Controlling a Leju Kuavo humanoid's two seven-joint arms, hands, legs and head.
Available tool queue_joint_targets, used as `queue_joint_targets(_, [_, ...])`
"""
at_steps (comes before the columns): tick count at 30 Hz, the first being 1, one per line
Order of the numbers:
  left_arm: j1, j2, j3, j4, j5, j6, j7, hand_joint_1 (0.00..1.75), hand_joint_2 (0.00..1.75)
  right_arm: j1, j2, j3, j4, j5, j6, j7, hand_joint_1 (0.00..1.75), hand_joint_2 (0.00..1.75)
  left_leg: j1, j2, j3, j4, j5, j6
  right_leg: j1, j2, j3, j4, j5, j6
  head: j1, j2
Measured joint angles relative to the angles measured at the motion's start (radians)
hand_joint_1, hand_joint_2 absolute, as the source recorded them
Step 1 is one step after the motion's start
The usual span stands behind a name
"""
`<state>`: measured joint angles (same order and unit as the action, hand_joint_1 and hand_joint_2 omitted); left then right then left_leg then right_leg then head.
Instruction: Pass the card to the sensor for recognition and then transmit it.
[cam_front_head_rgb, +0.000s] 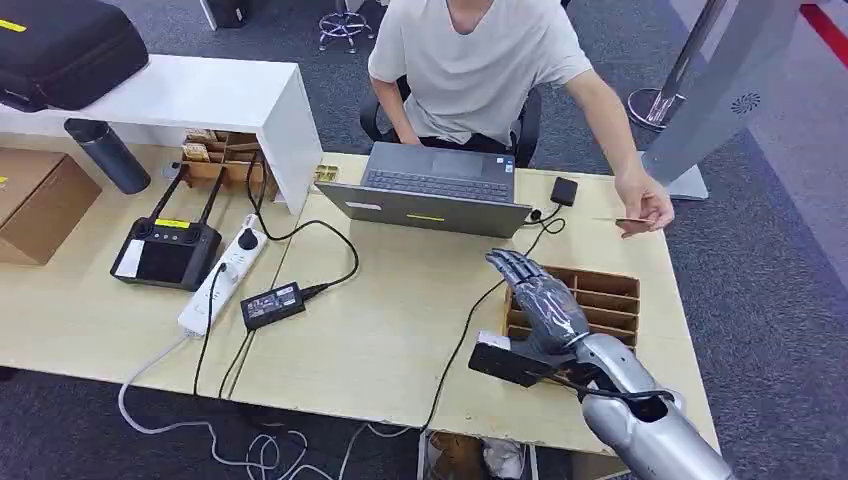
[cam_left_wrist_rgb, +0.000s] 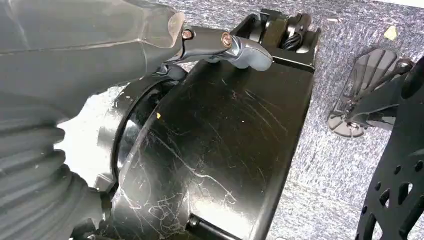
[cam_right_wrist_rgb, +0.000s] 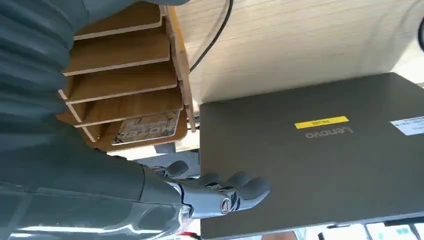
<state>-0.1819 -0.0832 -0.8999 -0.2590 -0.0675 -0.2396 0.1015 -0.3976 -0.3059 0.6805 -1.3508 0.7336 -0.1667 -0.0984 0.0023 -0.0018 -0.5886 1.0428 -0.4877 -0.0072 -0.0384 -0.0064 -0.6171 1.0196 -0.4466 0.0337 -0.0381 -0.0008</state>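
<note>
The right robot hand (cam_front_head_rgb: 538, 296) hovers spread and empty above the wooden rack (cam_front_head_rgb: 610, 300). A person's hand (cam_front_head_rgb: 645, 212) holds the card (cam_front_head_rgb: 630, 221) far right; reaching there should be slow, fingers open.

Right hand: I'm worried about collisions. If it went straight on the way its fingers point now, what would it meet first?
Probably the laptop: the right hand, open above the wooden slotted tray, points toward the lid's back. Depth and height are unclear.
</note>
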Motion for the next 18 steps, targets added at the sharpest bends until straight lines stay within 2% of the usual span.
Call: queue_joint_targets(18, [0.0,0.0,0.002,0.0,-0.002,-0.003,0.0,0.0,1.75,-0.035,0.006,0.001,0.052,0.022,-0.011,0.005,0.0,1.75,0.0,0.0,0.0,0.0,0.0,0.0,0.0,0.0,0.0,0.0,0.0,0.0,0.0,0.0])
